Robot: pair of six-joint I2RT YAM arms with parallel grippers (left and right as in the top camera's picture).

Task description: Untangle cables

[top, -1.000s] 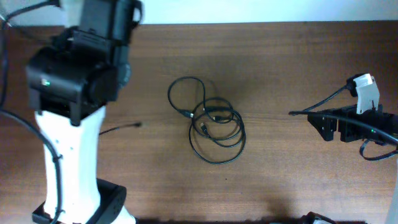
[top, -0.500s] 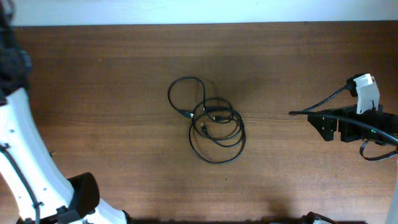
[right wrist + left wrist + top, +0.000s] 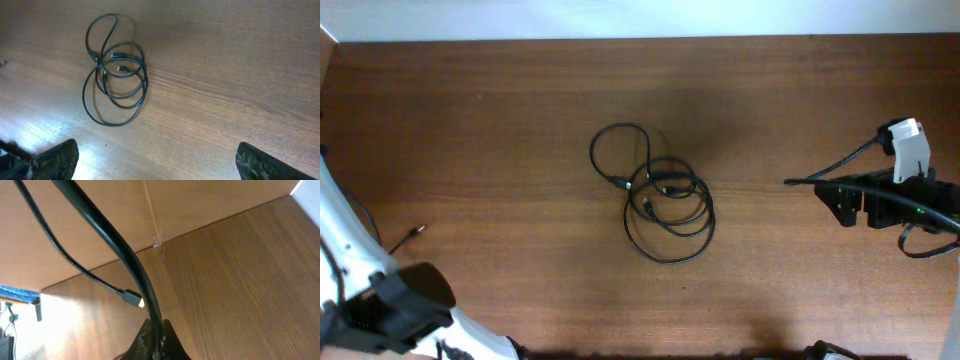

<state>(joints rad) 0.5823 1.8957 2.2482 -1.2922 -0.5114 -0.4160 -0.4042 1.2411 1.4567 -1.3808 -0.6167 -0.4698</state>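
Tangled black cables (image 3: 665,195) lie in overlapping loops at the table's middle, with small plugs inside the loops; they also show in the right wrist view (image 3: 117,70). One separate black cable (image 3: 115,245) runs up from my left gripper (image 3: 156,342), which is shut on it; its plug end (image 3: 133,299) hangs free. Overhead, that plug end (image 3: 417,230) lies at the left, near my left arm (image 3: 390,310) in the bottom-left corner. My right gripper (image 3: 160,165) is open and empty, at the table's right side (image 3: 835,200), well apart from the loops.
The right arm's own thicker black cable (image 3: 850,160) and a white camera bracket sit at the far right. A brown cardboard wall (image 3: 100,210) stands by the table's left edge. The wooden table (image 3: 520,120) ends at the white strip along the back.
My left arm has swung from the table's upper left down to the bottom-left corner. The separate cable's plug end has moved left with it. The loops and right arm have not moved.
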